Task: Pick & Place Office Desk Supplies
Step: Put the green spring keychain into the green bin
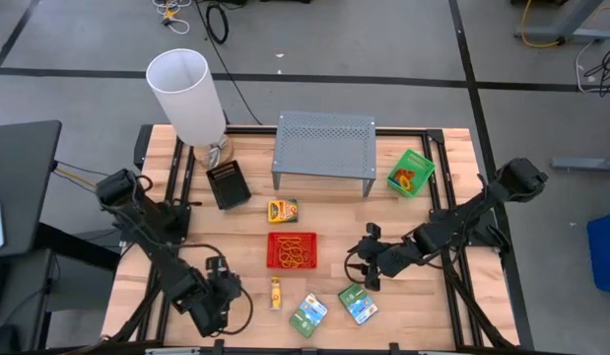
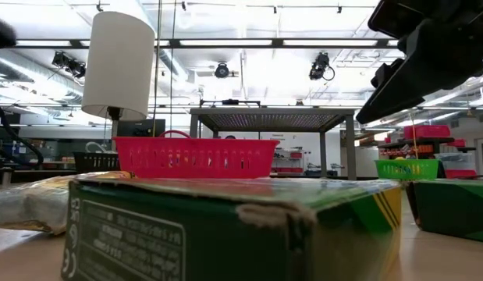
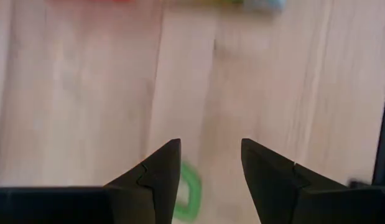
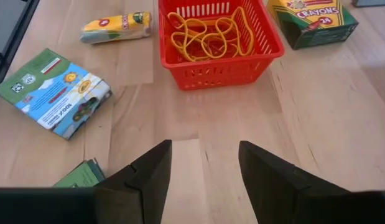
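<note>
Left end effector (image 1: 229,296) sits low at the near-left of the table (image 1: 433,306), fingers (image 3: 156,175) apart, nothing between them. A green rubber band (image 3: 190,198) lies on the wood right under its tips.

Right end effector (image 1: 362,258) hangs over the table right of centre, fingers (image 4: 148,173) apart, empty, facing the red mesh tray (image 1: 293,250).

Red tray is mid-table with orange rubber bands (image 4: 208,34) inside. Crayon box (image 1: 282,210) lies just beyond it on the far side. Small yellow packet (image 1: 276,292) sits on the near side of the tray. Two green-blue packets (image 1: 308,314) lie near-centre, side by side, the right one close under the right end effector.

Green mesh tray (image 1: 411,173) is far right, holding some red and orange bits. Black box (image 1: 228,184) is far left of centre, beside the white lampshade (image 1: 186,92). Grey perforated stand (image 1: 324,144) is at far centre.
</note>
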